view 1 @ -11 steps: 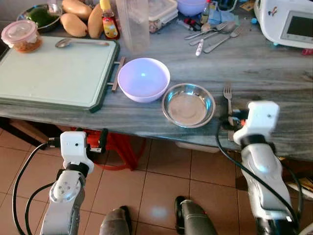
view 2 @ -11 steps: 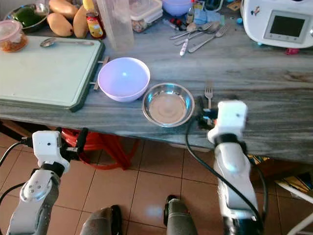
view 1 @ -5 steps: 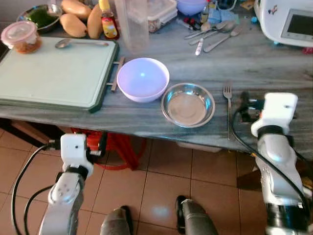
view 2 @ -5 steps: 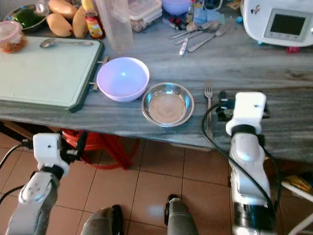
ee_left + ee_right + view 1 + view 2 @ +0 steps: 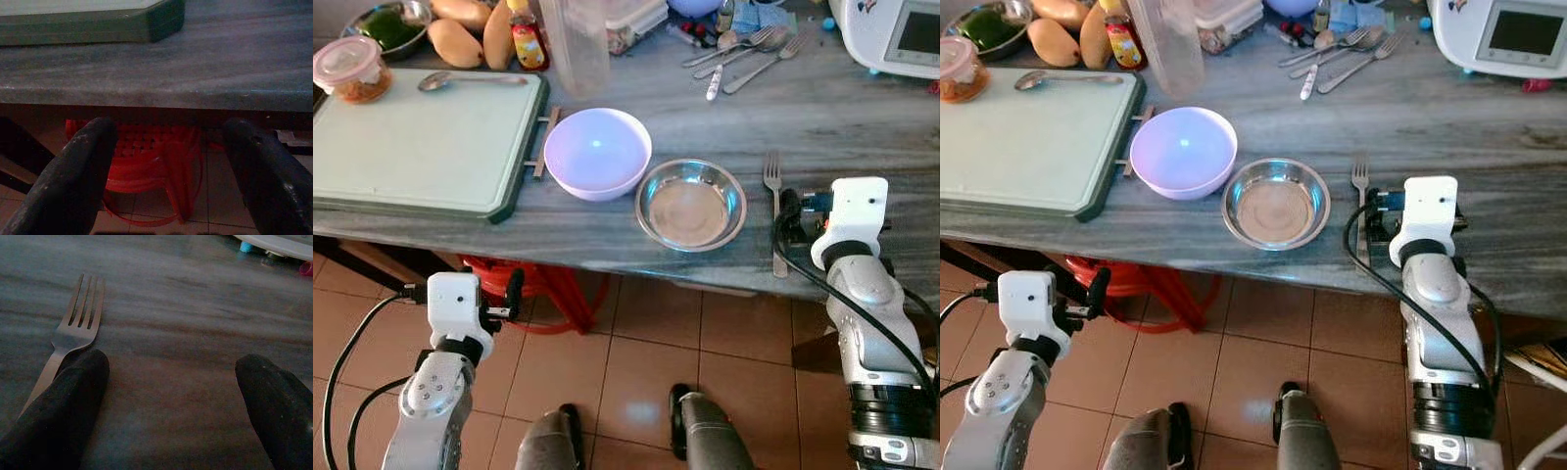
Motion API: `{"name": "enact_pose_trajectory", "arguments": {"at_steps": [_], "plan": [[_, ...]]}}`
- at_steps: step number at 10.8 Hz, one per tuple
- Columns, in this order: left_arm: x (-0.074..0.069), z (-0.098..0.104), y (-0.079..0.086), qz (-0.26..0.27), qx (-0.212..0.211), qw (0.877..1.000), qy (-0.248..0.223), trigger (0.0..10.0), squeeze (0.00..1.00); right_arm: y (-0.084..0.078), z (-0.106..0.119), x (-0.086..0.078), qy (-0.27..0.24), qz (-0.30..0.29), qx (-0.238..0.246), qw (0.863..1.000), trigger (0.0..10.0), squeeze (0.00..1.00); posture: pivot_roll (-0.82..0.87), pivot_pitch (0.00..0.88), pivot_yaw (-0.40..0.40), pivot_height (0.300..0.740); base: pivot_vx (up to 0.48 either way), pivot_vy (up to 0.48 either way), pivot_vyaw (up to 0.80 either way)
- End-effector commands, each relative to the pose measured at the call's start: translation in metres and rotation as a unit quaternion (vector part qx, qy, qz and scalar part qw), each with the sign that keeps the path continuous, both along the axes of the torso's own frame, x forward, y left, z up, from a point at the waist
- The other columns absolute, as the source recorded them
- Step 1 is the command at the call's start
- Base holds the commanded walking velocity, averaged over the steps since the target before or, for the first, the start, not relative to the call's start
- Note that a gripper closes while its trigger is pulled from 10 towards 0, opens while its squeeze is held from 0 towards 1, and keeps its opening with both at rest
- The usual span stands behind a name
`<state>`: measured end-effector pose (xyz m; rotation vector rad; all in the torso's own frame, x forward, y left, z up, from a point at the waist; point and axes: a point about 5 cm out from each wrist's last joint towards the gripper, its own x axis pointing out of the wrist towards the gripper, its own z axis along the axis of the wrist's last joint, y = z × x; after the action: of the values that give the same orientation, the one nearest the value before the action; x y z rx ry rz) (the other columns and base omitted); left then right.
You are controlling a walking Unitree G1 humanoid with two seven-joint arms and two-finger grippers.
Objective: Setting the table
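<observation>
R gripper slides back toward fork, fingers spread, fork beside one fingertip; L gripper spread below counter.

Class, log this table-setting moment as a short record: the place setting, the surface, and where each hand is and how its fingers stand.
Surface: grey stone-look counter
Bowls: round white plastic bowl beside round shiny steel bowl
Cutlery: silver metal fork lying flat, right of the steel bowl
Right hand: open, low over the counter, fork beside one finger
Left hand: open, below the counter edge, idle
</observation>
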<state>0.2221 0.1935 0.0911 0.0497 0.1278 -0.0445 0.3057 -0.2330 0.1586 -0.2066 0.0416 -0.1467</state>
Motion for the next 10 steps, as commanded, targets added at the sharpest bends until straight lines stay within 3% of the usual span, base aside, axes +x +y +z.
{"name": "enact_pose_trajectory", "arguments": {"at_steps": [1, 7, 10], "plan": [[-0.004, -0.001, 0.005, 0.004, 0.007, 1.0, 0.009, 10.0, 0.0, 0.007, -0.01, 0.001, 0.028, 0.024, 0.021, 0.999, 10.0, 0.84, 0.0, 0.289, 0.076, 0.74, 0.0, 0.0, 0.0], [-0.002, -0.001, 0.003, 0.004, 0.005, 1.0, 0.012, 10.0, 0.0, 0.026, -0.018, -0.001, 0.065, 0.096, 0.061, 0.991, 10.0, 0.83, -0.01, 0.282, 0.068, 0.74, 0.0, 0.0, 0.0], [-0.002, -0.002, 0.002, 0.004, 0.003, 1.0, 0.012, 10.0, 0.0, 0.02, -0.012, -0.004, 0.043, 0.07, 0.047, 0.995, 10.0, 0.83, -0.01, 0.278, 0.063, 0.74, 0.0, 0.0, 0.0]]}}
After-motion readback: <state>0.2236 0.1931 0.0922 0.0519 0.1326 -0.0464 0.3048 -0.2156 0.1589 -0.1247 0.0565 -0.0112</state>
